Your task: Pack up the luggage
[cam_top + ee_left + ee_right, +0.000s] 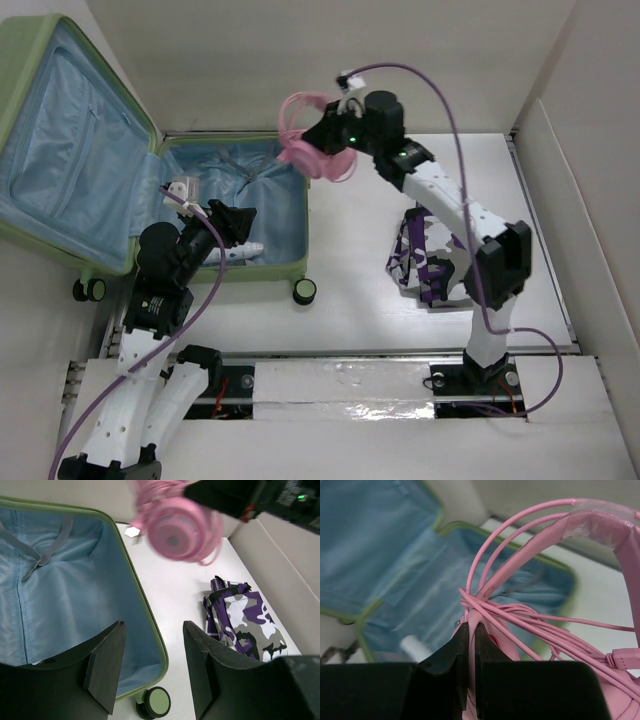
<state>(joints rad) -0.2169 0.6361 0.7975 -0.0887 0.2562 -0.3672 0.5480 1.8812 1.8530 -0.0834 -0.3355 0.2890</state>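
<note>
1. Top view: luggage [70, 150] lies open at far left, with a white bottle [235, 253] inside.
2. Right wrist view: right gripper [469, 630] clenched on the pink headphones [600, 522].
3. Left wrist view: left gripper [153, 626] jaws apart, nothing between, over the luggage's near right rim.

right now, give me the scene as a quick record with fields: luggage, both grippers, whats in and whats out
luggage: open, lid propped up at left, blue lining showing
right gripper: shut on pink headphones, held in the air by the luggage's right rim
left gripper: open, empty, over the lower shell
inside: one white item, kind unclear
outside: purple camo fabric on the table, right of the luggage
</note>
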